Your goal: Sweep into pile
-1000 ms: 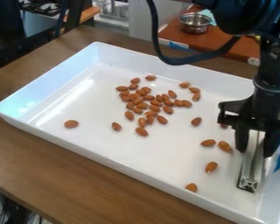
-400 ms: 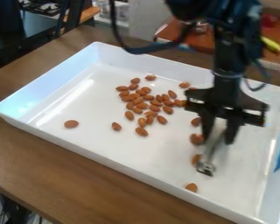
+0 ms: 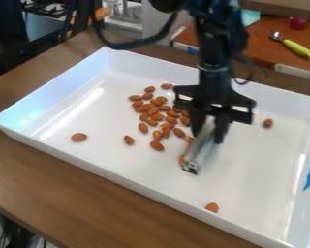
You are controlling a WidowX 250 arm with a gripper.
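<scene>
Black two-finger gripper point(image 3: 207, 134) hung over the white rectangular tray point(image 3: 255, 160), jaws pinching a silver metal bar point(image 3: 199, 152), which sat tilted. Brown oval almonds point(image 3: 159, 117) lay clustered inside the tray, some just beside the bar. Single almonds lay apart: one at view left, one by the near wall, one right of the gripper.

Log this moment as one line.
sweep unfinished | gripper holding metal bar | almond cluster beside bar, in white tray | stray almonds outside cluster
</scene>
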